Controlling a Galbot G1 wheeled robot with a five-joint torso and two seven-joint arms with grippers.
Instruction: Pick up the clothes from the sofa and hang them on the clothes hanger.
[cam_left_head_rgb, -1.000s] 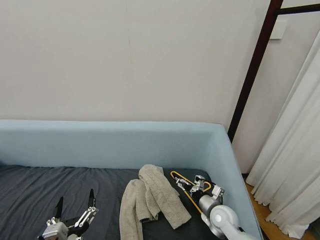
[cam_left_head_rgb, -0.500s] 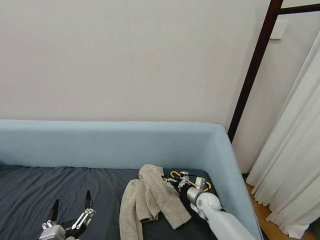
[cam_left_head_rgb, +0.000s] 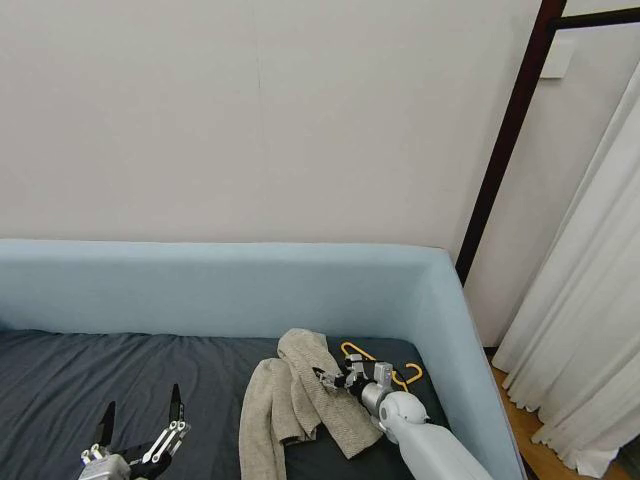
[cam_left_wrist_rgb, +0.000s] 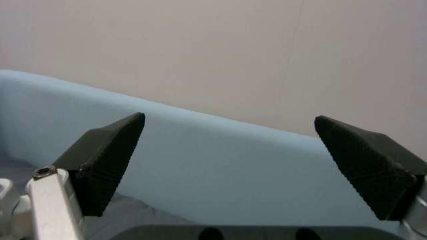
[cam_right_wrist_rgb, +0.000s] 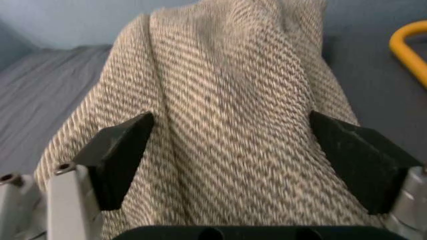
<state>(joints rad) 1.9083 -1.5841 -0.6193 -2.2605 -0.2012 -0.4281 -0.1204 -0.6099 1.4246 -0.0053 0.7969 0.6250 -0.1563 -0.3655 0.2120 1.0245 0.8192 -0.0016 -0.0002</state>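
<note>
Head view shows a beige knitted cloth (cam_left_head_rgb: 300, 400) lying on the dark grey seat (cam_left_head_rgb: 60, 380) of a light blue sofa (cam_left_head_rgb: 220, 290). It is bunched up in long folds, near the right end of the sofa. Just beside it, on its right, a yellow hanger (cam_left_head_rgb: 352, 351) lies flat on the seat.

The right gripper (cam_left_head_rgb: 335, 380) is low over the seat, right at the cloth's right fold, and part of the hanger is hidden behind it. Right wrist view is very close to the cloth. The two black fingers (cam_right_wrist_rgb: 117, 155) are spread wide apart, one on each side of a thick fold, and they are not squeezing it. I cannot tell if they touch the cloth. A bit of the yellow hanger peeks in at the edge, on the grey seat.

The left gripper (cam_left_head_rgb: 140, 425) hangs over the bare seat, well apart from the cloth, on the robot's left. Its fingers are spread wide too, and it holds nothing. Left wrist view looks between them at the blue sofa back and the pale wall (cam_left_head_rgb: 250, 120) behind.

Past the sofa's right end a dark wooden pole (cam_left_head_rgb: 505, 140) leans up against the wall, and a white curtain (cam_left_head_rgb: 590, 330) hangs near it
</note>
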